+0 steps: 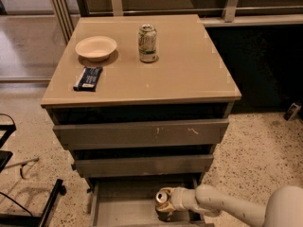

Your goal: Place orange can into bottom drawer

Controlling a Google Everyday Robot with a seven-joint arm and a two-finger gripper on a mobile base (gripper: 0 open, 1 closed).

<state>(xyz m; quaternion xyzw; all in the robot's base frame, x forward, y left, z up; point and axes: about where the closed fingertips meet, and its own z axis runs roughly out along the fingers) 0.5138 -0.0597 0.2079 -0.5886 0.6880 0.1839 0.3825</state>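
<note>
A speckled terrazzo floor [265,145] runs under a low cabinet whose beige counter [189,70] fills the middle of the view. Below the counter sit two closed drawers with scuffed fronts [142,132]. Under them the bottom drawer [123,205] is pulled out toward the near side, showing its plain grey inside.

The robot's white arm [232,208] reaches in from the near right and ends low, over the right part of that open drawer. On the counter, well apart from the action, are a shallow cream bowl [96,47] at the far left, a dark snack packet [88,77] nearer on the left, and a green-and-white can [147,42] just right of the bowl.

The orange can [164,202] is inside the outline of the bottom drawer, right of centre, with its silver top tipped up and slightly left. The end effector [175,201] touches its right side. It is still clamped on the can, but I cannot tell whether the can's base rests on the drawer floor.

The step in hand looks like the set-down. To do it well, the can should be brought upright and lowered until its base is fully supported. The grip should then be released without dragging, and the arm drawn back to the right and up, clear of the middle drawer's front edge. A tilted release could let the can tip over and roll.
</note>
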